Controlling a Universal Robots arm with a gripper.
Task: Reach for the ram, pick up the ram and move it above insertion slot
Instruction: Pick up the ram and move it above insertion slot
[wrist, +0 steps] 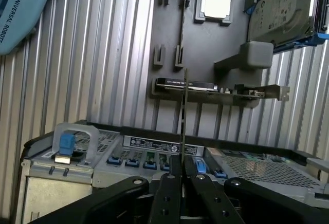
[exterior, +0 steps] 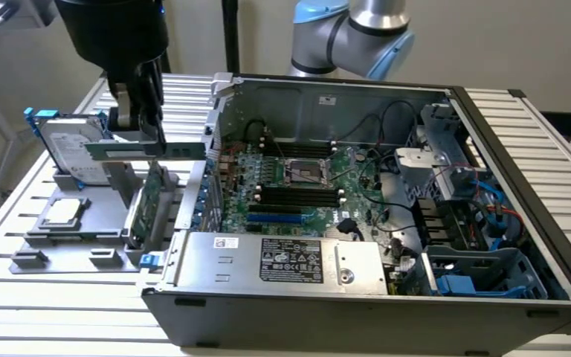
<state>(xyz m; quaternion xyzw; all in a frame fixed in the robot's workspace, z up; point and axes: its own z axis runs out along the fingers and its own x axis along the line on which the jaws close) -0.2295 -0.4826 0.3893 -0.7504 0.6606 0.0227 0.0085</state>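
Observation:
In the exterior view, my black gripper (exterior: pixel 139 134) hangs over the grey fixture plate (exterior: pixel 68 245), to the left of the open computer case (exterior: pixel 365 297). It is shut on the ram (exterior: pixel 181 150), a thin green stick held level in the air beside the case wall. In the wrist view the ram (wrist: pixel 184 116) appears edge-on as a thin line rising from between the closed fingers (wrist: pixel 169 193) of the gripper (wrist: pixel 182 165). The dark memory slots (exterior: pixel 291 195) lie on the motherboard inside the case, to the exterior view's right of the ram and lower.
On the fixture plate (wrist: pixel 169 44) stand a hard drive (exterior: pixel 68 149), a processor chip (exterior: pixel 65 212) and a wider green expansion card (exterior: pixel 146 204) with a metal bracket. The case's upright wall (exterior: pixel 211 141) stands between the ram and the motherboard. Cables and a drive cage (exterior: pixel 484 271) fill the case's right side.

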